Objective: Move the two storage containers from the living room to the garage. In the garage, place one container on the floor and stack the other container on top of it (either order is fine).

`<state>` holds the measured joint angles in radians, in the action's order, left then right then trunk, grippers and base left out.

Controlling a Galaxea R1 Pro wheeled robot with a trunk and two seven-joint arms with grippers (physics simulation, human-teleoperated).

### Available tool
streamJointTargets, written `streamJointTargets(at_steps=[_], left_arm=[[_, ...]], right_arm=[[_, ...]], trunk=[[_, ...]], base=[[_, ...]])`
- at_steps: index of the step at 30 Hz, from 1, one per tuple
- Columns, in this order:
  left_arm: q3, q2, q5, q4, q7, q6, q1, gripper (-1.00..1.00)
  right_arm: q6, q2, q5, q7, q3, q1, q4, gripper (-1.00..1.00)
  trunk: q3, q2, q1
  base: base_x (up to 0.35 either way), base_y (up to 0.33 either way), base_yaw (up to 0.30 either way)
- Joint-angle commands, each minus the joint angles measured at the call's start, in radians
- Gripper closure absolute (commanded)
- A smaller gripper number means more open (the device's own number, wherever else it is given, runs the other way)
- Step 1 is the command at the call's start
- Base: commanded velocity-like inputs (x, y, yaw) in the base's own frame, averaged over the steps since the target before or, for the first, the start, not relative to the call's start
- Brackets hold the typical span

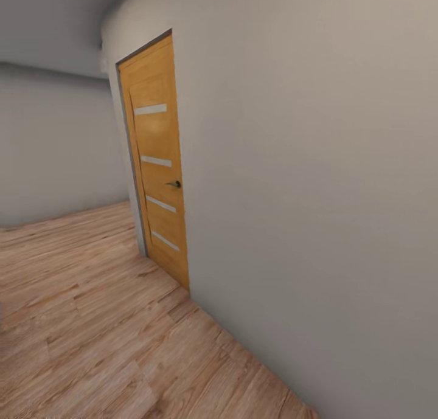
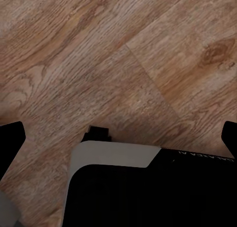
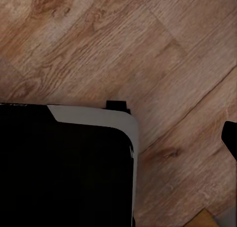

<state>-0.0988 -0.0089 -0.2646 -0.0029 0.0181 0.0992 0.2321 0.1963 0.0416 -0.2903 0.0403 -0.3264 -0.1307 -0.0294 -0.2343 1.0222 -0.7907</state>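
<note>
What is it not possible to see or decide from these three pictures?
- Left end effector: in the left wrist view both dark fingers are cut by the picture's edges.
- Right end effector: in the right wrist view one dark fingertip shows at the edge; open or shut is undecidable.
- Orange wooden door with pale stripes, head view: closed, hiding what lies behind it.

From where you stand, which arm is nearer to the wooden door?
Right, probably. The door is in the wall on the robot's right, ahead. The right arm is on that side, the left arm farther off, above the floor.
</note>
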Motion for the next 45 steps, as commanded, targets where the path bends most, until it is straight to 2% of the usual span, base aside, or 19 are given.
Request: streamJointTargets(at_steps=[1, 45], left_arm=[[-0.009, 0.0, -0.008, 0.001, 0.002, 0.004, 0.001, -1.0], [-0.009, 0.0, -0.008, 0.001, 0.002, 0.004, 0.001, -1.0]], right_arm=[[0.006, 0.0, -0.01, 0.004, -0.008, -0.001, -0.003, -1.0], [0.006, 0.0, -0.009, 0.004, -0.008, -0.001, -0.003, -1.0]], trunk=[[-0.001, 0.001, 0.0], [-0.001, 0.001, 0.0]], base=[[0.216, 0.0, 0.273], [0.277, 0.0, 0.273]])
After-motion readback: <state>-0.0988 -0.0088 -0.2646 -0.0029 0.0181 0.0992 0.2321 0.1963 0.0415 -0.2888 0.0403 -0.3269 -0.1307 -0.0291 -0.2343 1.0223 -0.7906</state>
